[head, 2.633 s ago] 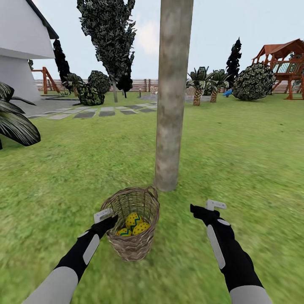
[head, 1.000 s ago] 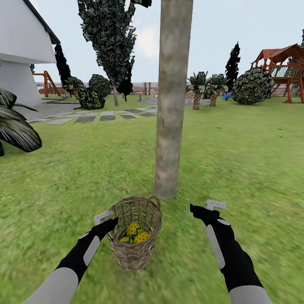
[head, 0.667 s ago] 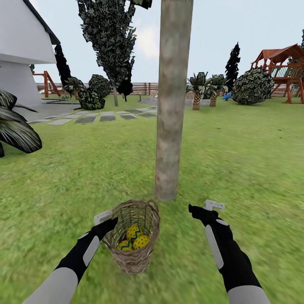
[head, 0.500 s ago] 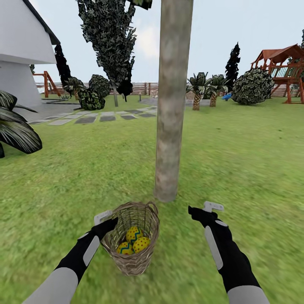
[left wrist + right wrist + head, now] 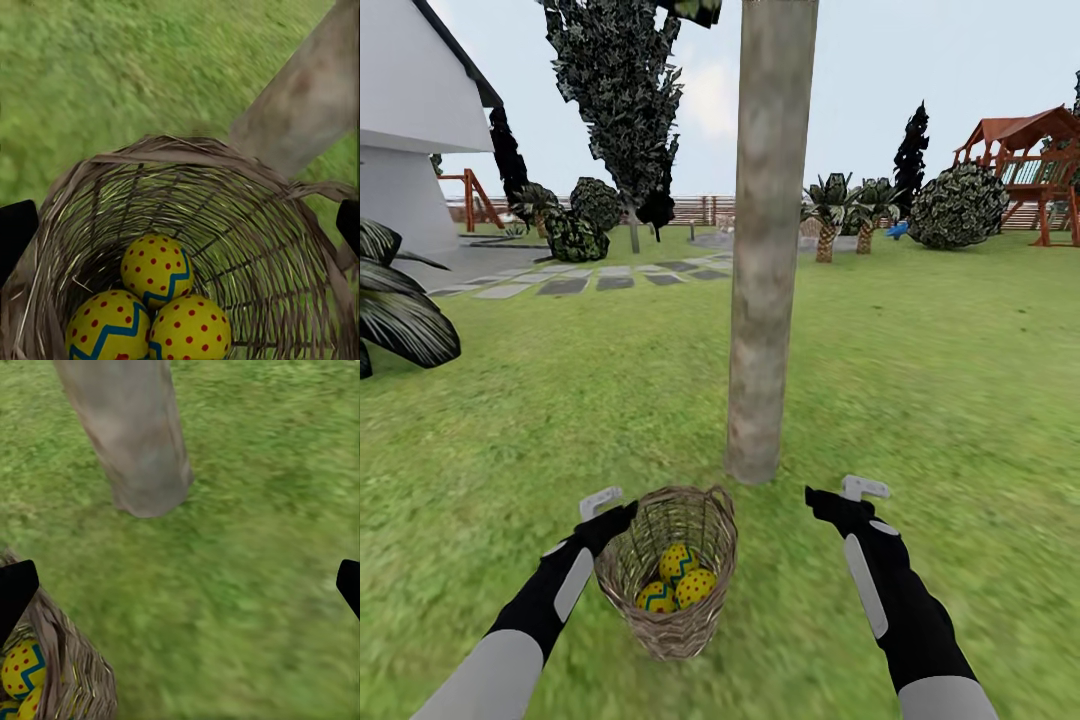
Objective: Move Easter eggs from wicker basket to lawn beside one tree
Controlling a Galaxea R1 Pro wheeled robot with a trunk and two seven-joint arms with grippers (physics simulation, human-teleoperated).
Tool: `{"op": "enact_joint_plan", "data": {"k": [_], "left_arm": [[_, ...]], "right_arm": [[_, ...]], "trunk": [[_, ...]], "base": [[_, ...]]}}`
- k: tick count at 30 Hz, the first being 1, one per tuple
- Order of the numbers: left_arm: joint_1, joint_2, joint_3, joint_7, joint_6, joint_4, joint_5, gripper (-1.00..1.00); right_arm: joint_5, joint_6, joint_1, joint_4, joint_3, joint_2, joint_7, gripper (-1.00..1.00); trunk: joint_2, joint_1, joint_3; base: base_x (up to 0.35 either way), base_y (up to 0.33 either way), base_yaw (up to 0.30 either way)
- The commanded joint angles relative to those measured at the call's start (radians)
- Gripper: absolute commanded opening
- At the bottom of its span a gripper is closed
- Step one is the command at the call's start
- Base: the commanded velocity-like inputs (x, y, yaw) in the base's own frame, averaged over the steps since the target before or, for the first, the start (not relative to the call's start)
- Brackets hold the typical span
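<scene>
While the left hand [image 5: 603, 507] hovers open above the wicker basket, holding nothing, the right hand [image 5: 842, 494] hovers spread open over the lawn [image 5: 940, 390]. All three Easter eggs [image 5: 161, 304] lie inside the basket, just before the tree [image 5: 765, 300].

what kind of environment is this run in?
A simulated backyard garden, by the look of it: open lawn around a bare tree trunk, a white house, a stepping-stone path and a wooden play structure by the fence.
</scene>
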Motion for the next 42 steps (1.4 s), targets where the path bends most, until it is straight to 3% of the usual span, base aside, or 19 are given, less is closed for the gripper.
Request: {"op": "enact_joint_plan", "data": {"k": [1,4,9,13,17,22,24,28,30,31,34,37,38,39,42], "left_arm": [[0.001,-0.001,0.010,-0.003,0.009,-0.011,0.010,1.00],[0.002,0.002,0.033,-0.003,0.011,-0.028,0.010,1.00],[0.003,0.028,0.048,-0.003,0.012,-0.049,0.013,1.00],[0.004,0.043,0.073,-0.004,0.012,-0.053,0.032,1.00],[0.005,0.069,0.087,-0.004,0.011,-0.053,0.053,1.00],[0.006,0.076,0.089,-0.004,0.011,-0.055,0.073,1.00],[0.006,0.077,0.090,-0.004,0.012,-0.056,0.074,1.00],[0.006,0.101,0.090,-0.005,0.012,-0.063,0.077,1.00],[0.006,0.106,0.089,-0.005,0.012,-0.071,0.078,1.00],[0.006,0.108,0.089,-0.005,0.013,-0.075,0.079,1.00],[0.006,0.108,0.090,-0.005,0.013,-0.077,0.079,1.00],[0.006,0.110,0.090,-0.005,0.014,-0.078,0.079,1.00],[0.006,0.110,0.091,-0.005,0.014,-0.078,0.079,1.00],[0.006,0.109,0.091,-0.005,0.015,-0.078,0.079,1.00],[0.006,0.109,0.090,-0.005,0.014,-0.078,0.079,1.00]], "right_arm": [[-0.011,0.004,-0.001,-0.002,0.000,0.000,-0.007,1.00],[-0.010,0.004,-0.001,-0.003,0.000,0.001,-0.006,1.00],[-0.010,0.009,-0.001,-0.005,0.003,0.002,-0.011,1.00],[-0.010,0.020,-0.001,-0.010,0.003,0.001,-0.025,1.00],[-0.011,0.066,-0.001,-0.011,0.011,0.000,-0.029,1.00],[-0.014,0.143,-0.001,-0.010,0.099,0.002,-0.054,1.00],[-0.017,0.150,-0.002,-0.010,0.113,0.005,-0.074,1.00],[-0.019,0.156,-0.015,-0.008,0.130,0.052,-0.194,1.00],[-0.019,0.157,-0.022,-0.009,0.168,0.061,-0.236,1.00],[-0.020,0.157,-0.038,-0.009,0.228,0.065,-0.258,1.00],[-0.035,0.157,-0.050,-0.007,0.260,0.067,-0.265,1.00],[-0.071,0.158,-0.074,0.006,0.304,0.070,-0.268,1.00],[-0.085,0.158,-0.083,0.021,0.328,0.070,-0.273,1.00],[-0.109,0.158,-0.114,0.068,0.378,0.072,-0.299,1.00],[-0.155,0.159,-0.157,0.130,0.407,0.074,-0.345,1.00]], "trunk": [[0.007,-0.004,0.002],[0.028,-0.016,0.012],[0.063,-0.035,0.026],[0.091,-0.050,0.035],[0.091,-0.050,0.031],[0.091,-0.050,0.027],[0.091,-0.050,0.026],[0.091,-0.050,0.026],[0.091,-0.050,0.026],[0.091,-0.050,0.026],[0.091,-0.050,0.026],[0.091,-0.050,0.026],[0.091,-0.050,0.026],[0.091,-0.050,0.026],[0.091,-0.050,0.026]], "base": [[0.000,0.000,0.000],[0.000,0.000,0.000],[0.000,0.000,0.080],[0.000,0.000,0.210],[0.000,0.000,0.229],[0.000,0.000,0.242],[0.000,0.000,0.252],[0.000,0.000,0.277],[0.000,0.000,0.288],[0.000,0.000,0.289],[0.000,0.000,0.290],[0.000,0.000,0.292],[0.000,0.000,0.293],[0.000,0.000,0.293],[0.000,0.000,0.294]]}}
